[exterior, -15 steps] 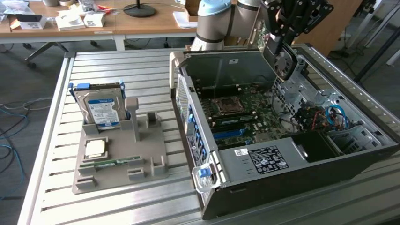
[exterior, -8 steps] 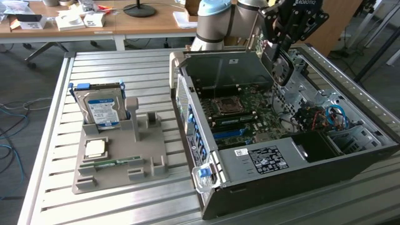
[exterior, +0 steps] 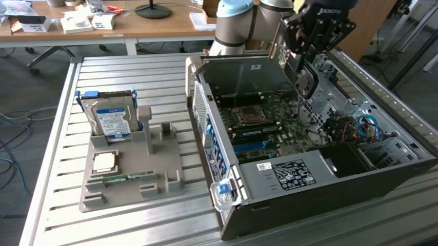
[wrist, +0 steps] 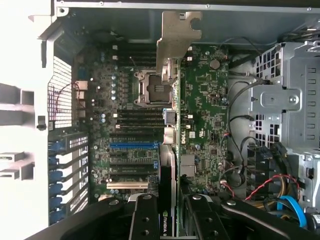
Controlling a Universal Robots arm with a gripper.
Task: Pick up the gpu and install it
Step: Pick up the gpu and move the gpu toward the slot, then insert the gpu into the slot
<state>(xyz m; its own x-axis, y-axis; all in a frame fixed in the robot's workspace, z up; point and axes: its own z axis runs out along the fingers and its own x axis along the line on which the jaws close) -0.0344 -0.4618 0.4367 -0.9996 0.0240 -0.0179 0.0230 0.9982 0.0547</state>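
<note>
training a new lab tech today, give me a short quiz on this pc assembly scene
1. True or false: the gripper is shut on the gpu.
2. What stands upright in the grey holder? A) hard drive B) fan C) keyboard
3. Fill in: the gpu hangs over the open ___.
Key: 1 true; 2 A, the hard drive; 3 computer case.

The gpu's (wrist: 170,160) near end, in sight between the fingers (wrist: 145,220) of the pincer (wrist: 172,225).
</note>
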